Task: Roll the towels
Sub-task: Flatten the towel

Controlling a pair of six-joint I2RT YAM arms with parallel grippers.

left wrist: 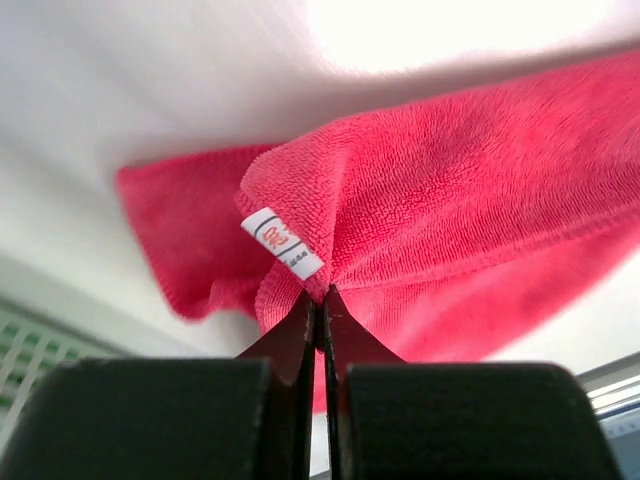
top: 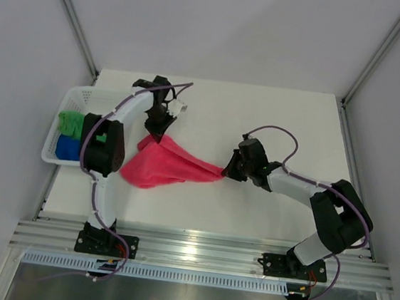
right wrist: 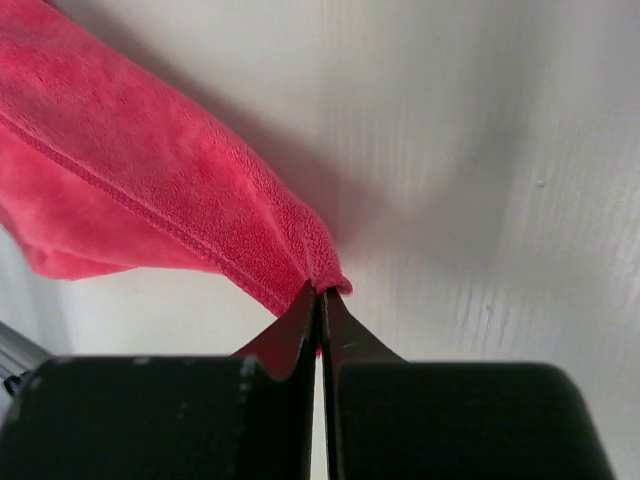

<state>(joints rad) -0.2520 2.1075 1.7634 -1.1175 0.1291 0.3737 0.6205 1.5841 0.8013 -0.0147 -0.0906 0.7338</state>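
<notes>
The pink-red towel (top: 166, 162) hangs stretched between both grippers above the table, sagging at its lower left. My left gripper (top: 157, 135) is shut on its far corner, the one with a white label (left wrist: 283, 243), fingertips pinching the cloth (left wrist: 323, 295). My right gripper (top: 225, 172) is shut on the opposite corner (right wrist: 320, 290) at the right. The towel (left wrist: 450, 210) fills part of the left wrist view, and its hemmed edge (right wrist: 140, 170) runs to the upper left in the right wrist view. A green towel (top: 69, 122) and a blue towel (top: 67, 147) lie in the basket.
A white mesh basket (top: 77, 97) stands at the table's left edge, beside the left arm (top: 104, 147). The white table (top: 260, 120) has walls on three sides and an aluminium rail (top: 204, 251) along the near edge.
</notes>
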